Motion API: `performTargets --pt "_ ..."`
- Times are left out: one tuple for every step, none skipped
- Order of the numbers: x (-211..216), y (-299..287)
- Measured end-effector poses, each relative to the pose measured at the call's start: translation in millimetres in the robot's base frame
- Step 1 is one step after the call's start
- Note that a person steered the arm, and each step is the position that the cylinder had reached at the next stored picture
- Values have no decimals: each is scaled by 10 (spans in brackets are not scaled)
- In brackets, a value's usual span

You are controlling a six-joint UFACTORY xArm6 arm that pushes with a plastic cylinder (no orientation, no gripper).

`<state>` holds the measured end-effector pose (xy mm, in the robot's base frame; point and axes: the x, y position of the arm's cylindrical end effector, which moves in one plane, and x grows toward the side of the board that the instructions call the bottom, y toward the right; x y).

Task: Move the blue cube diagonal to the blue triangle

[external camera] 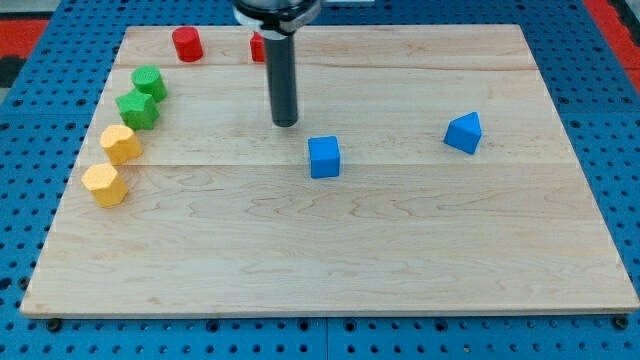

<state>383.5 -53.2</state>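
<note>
Left edge of tabletop (300,260): two yellow blocks (104,185) (121,144), two green blocks (137,109) (149,82), red cylinder (187,44); second red block (258,47) half hidden behind rod, shape unclear. All well apart from our work.

My tip (286,123) just up-left of blue cube (324,157), seemingly not touching. No pincer on our rig, nothing to open or close.

Blue triangle (464,133) well to right, slightly higher.

We judge: push cube rightward, keep contact centred to avoid spin, stop below-left of triangle, corner to corner, not touching.
</note>
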Motion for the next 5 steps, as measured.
performTargets --pt "582 202" --pt "912 839" --pt "909 828" --pt "796 476" --pt "388 522"
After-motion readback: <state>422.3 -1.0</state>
